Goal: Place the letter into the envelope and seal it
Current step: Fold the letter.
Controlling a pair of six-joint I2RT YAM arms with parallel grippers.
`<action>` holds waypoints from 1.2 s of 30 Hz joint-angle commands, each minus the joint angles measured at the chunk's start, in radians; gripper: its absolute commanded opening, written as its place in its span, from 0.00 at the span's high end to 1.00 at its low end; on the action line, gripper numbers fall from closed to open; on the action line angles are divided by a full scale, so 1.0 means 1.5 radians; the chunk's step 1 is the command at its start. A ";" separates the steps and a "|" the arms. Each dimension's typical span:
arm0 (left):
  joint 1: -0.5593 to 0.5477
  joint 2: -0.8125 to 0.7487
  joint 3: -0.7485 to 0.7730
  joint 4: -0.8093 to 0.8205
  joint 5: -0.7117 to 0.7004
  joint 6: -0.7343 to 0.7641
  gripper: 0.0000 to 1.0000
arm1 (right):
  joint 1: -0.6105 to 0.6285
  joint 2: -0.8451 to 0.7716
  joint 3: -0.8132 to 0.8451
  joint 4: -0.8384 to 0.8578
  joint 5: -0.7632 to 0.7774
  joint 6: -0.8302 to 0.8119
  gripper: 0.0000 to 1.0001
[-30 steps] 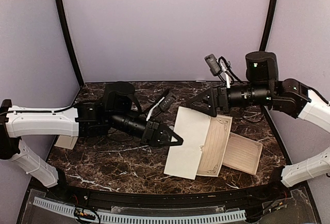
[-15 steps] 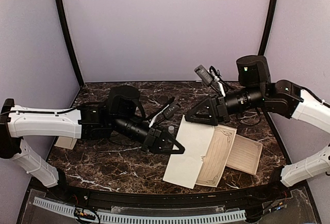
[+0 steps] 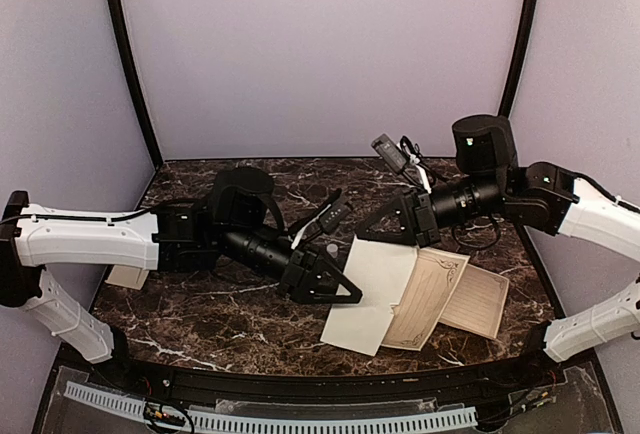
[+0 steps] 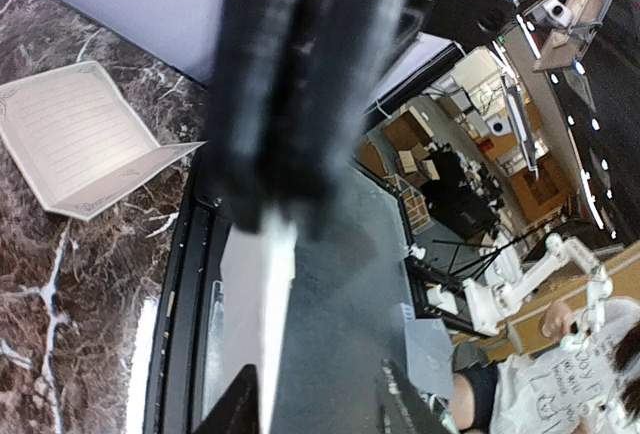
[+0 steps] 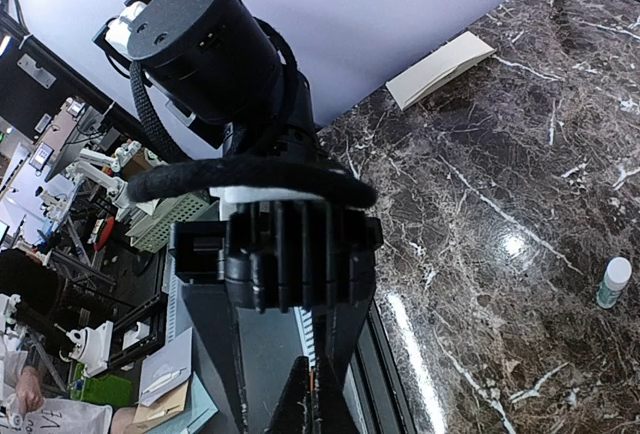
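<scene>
The right claw [image 3: 368, 237] is pressed together at the far edge of the envelope [image 3: 375, 289]; whether it pinches paper I cannot tell. The left claw [image 3: 355, 297] meets its left edge, spread or not I cannot tell. Lilac walls [image 3: 320, 54] enclose the glossy marble desk [image 3: 200, 324]. The envelope is up in the air right of centre, partly over a bordered sheet [image 3: 430, 299]. It looks light, thin and floppy, and it should slide easily; better to hold it by an edge.

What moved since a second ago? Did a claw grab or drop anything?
The right claw came nearer and snapped shut at the envelope's far edge; whether it pinches the paper is unclear. The left claw, shut before, opened at its left edge. The envelope and the bordered sheet partly under it shifted slightly in the air. The small paper at far left stayed put.
</scene>
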 commanded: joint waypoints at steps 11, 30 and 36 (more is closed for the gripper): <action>0.014 -0.042 0.020 0.100 -0.110 -0.017 0.67 | -0.001 -0.017 -0.016 0.030 -0.033 -0.002 1.00; 0.021 -0.040 -0.038 0.123 -0.052 -0.056 0.96 | -0.017 -0.056 -0.020 0.066 0.117 0.025 1.00; 0.020 -0.048 -0.065 0.122 -0.043 -0.064 0.96 | -0.037 -0.062 -0.025 0.074 0.125 0.033 1.00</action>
